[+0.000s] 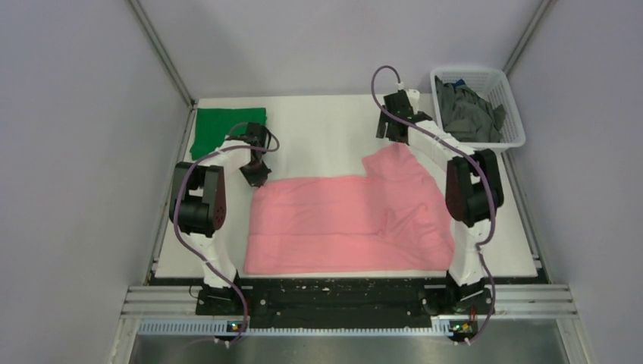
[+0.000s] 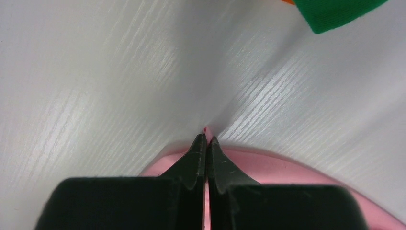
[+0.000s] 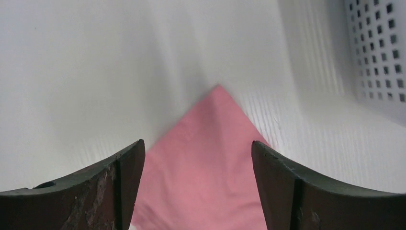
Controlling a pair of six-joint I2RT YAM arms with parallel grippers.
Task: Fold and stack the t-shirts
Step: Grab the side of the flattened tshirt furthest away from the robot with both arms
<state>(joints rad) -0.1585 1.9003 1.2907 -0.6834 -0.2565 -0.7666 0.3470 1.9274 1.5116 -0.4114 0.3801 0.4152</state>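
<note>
A light pink t-shirt [image 1: 349, 224] lies spread across the middle of the table, its right part rumpled. My left gripper [image 1: 256, 176] is at its far left corner; in the left wrist view the gripper [image 2: 207, 139] is shut on a pinch of the pink cloth [image 2: 268, 167]. My right gripper [image 1: 394, 129] is open just beyond the shirt's far right corner; in the right wrist view the gripper [image 3: 197, 148] has its jaws wide apart, with the pink corner [image 3: 210, 163] lying between them on the table. A folded green t-shirt [image 1: 227, 129] lies at the back left. Dark grey t-shirts [image 1: 466, 114] fill the basket.
A white lattice basket [image 1: 515, 121] stands at the back right; its wall also shows in the right wrist view [image 3: 378, 48]. The green shirt's corner [image 2: 335, 12] shows in the left wrist view with a sliver of orange cloth [image 2: 288, 1] beside it. Grey walls enclose the white table [image 1: 318, 129].
</note>
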